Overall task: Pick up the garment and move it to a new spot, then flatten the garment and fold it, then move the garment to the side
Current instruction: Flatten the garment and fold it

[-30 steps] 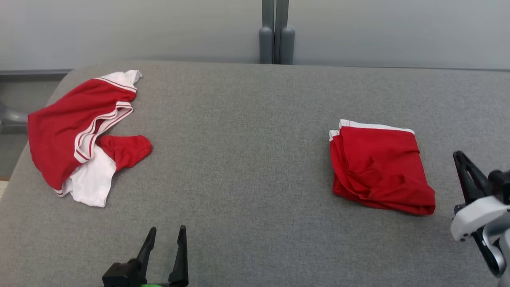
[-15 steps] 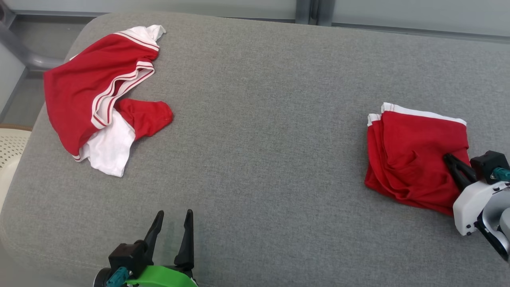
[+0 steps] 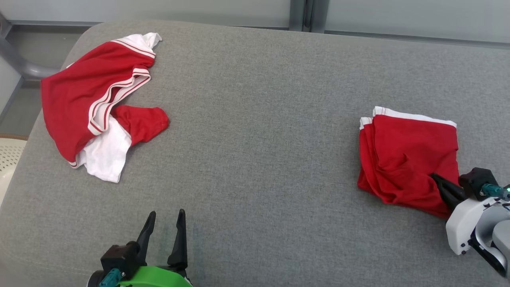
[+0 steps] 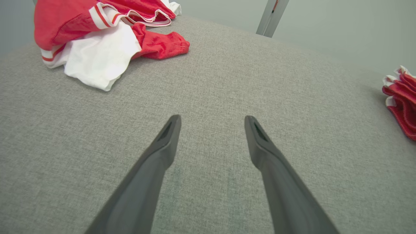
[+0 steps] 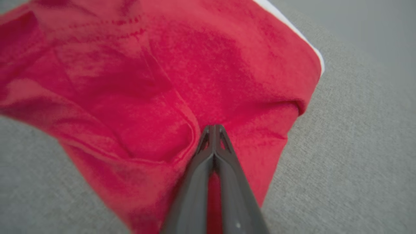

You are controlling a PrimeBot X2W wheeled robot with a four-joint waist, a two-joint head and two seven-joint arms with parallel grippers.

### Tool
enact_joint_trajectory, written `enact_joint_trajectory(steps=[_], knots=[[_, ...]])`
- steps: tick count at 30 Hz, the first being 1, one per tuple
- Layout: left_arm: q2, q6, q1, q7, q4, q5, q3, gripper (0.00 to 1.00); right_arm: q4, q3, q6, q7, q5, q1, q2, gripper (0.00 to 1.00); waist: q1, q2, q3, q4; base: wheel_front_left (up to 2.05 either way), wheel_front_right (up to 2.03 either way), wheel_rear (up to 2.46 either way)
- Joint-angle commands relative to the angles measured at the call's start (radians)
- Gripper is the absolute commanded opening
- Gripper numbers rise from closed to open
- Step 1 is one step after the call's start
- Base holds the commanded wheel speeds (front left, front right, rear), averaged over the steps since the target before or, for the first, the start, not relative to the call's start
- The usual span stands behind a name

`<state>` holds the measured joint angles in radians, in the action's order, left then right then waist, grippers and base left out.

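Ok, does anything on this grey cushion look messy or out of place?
Yes: the red and white garment at the far left lies crumpled, white layer sticking out, by the cushion's edge. The folded red garment on the right looks tidy, the right gripper's shut jaws over its near corner.

My left gripper (image 4: pixel 212 119), fingers spread apart, over the grey cushion (image 4: pixel 247 74); crumpled red-and-white garment (image 4: pixel 94 52) upper left, folded red garment (image 4: pixel 401 100) at right edge
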<state>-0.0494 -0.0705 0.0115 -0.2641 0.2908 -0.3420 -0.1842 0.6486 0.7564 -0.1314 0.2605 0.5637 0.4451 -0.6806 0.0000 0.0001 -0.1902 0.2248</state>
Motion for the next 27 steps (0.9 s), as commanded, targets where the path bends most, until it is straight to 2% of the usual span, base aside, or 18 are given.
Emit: enact_joint_trajectory(steps=[1,13,27], knots=[[-0.002,0.003,0.011,0.0,-0.005,0.009,0.007,1.0,-0.007,0.018,0.001,0.003,0.016,-0.001,-0.006,0.0,0.0,-0.0001,0.004,-0.006,0.0,0.0,0.0],[-0.002,-0.003,0.021,0.0,-0.006,0.013,0.001,1.0,-0.081,0.117,0.001,0.005,0.079,0.023,-0.017,0.0,0.0,-0.0001,0.032,0.0,0.0,0.0,0.0],[-0.002,0.011,0.051,0.0,-0.011,0.004,-0.001,1.0,-0.101,0.22,0.001,0.005,0.153,-0.006,-0.02,0.0,0.0,-0.0001,0.079,0.03,0.0,0.0,0.0]])
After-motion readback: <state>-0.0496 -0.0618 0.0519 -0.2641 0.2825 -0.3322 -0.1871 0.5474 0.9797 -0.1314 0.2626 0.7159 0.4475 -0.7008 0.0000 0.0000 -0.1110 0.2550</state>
